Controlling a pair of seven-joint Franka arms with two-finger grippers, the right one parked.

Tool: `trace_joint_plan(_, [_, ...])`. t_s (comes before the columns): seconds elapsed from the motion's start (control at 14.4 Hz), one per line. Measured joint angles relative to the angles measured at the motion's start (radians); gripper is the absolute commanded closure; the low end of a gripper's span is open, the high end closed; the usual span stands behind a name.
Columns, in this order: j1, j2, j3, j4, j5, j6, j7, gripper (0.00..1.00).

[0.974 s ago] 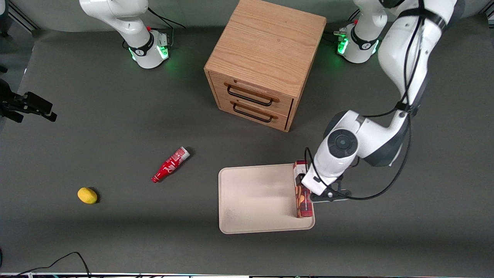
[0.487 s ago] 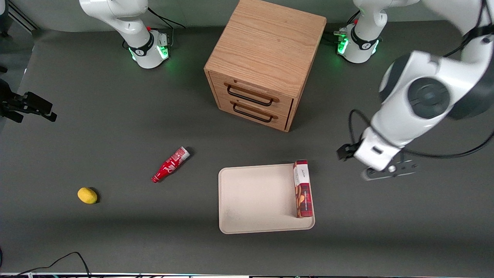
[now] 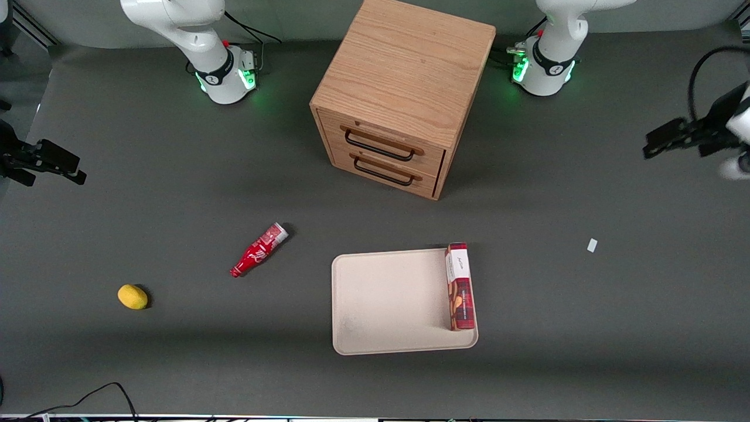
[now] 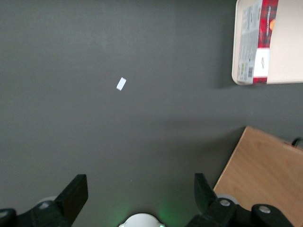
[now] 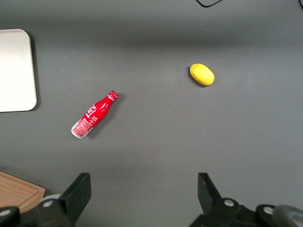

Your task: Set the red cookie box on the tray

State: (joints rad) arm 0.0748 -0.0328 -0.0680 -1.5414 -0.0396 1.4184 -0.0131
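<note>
Since the red cookie box (image 3: 459, 287) lies flat on the tray (image 3: 387, 305), along the tray's edge toward the working arm's end of the counter (image 3: 176, 193), the placement looks done. Its white end panel points toward the wooden drawer cabinet (image 3: 398, 99), and in the front view that end seems to reach the tray's rim, so I cannot tell whether the whole box sits inside. The tool (image 4: 139, 198) hangs high above bare counter, well apart from the box, with its fingers (image 4: 75, 194) spread wide and nothing between them. Nothing appears left except perhaps parking the arm. A red bottle (image 3: 259, 250) and a lemon (image 3: 132, 296) lie untouched toward the parked arm's end.
</note>
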Motion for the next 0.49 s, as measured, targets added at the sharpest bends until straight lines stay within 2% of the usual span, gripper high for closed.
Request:
trace_joint_plan(0.28, [0.000,-0.163,0.055,-0.161,-0.014,0.000,0.066,0.00])
trace_joint_plan(0.49, [0.000,-0.201,0.054,-0.193,0.000,0.000,0.067,0.00])
